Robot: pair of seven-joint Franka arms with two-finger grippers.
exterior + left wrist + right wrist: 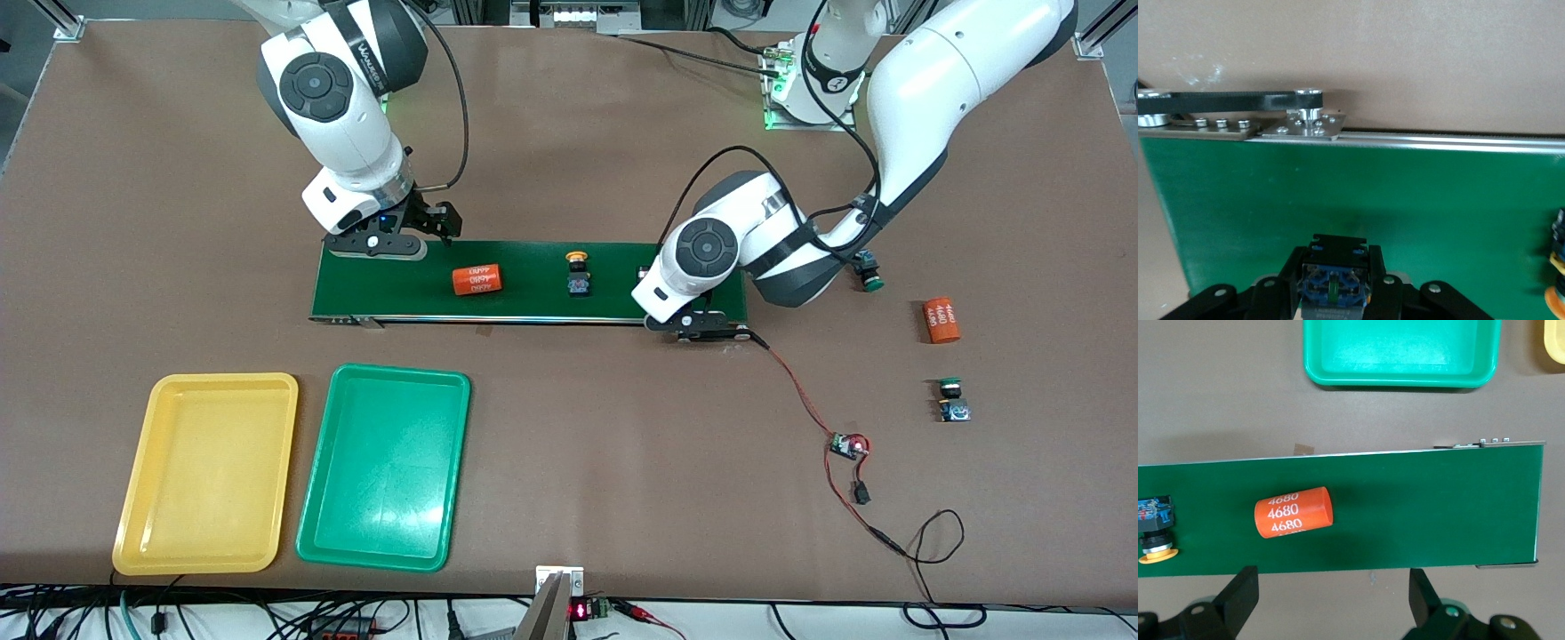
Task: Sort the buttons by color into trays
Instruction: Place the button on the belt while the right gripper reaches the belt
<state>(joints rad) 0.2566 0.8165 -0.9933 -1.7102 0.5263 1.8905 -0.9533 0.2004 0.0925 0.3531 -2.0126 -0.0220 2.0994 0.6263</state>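
Note:
My left gripper (644, 277) is over the left arm's end of the dark green belt, shut on a button (1331, 285); its bluish base and dark body show, its cap is hidden. A yellow-capped button (578, 271) lies on the belt, also seen in the left wrist view (1557, 267) and the right wrist view (1155, 527). One green-capped button (869, 272) lies beside the left arm, another (951, 400) nearer the camera. The yellow tray (206, 471) and green tray (384, 467) lie side by side, both bare. My right gripper (1331, 600) is open and empty beside the belt's other end.
An orange 4680 cylinder (478, 280) lies on the conveyor belt (533, 302); another (941, 320) lies on the table between the two green buttons. A small circuit board (849, 444) on red wires runs from the belt's motor end toward the camera.

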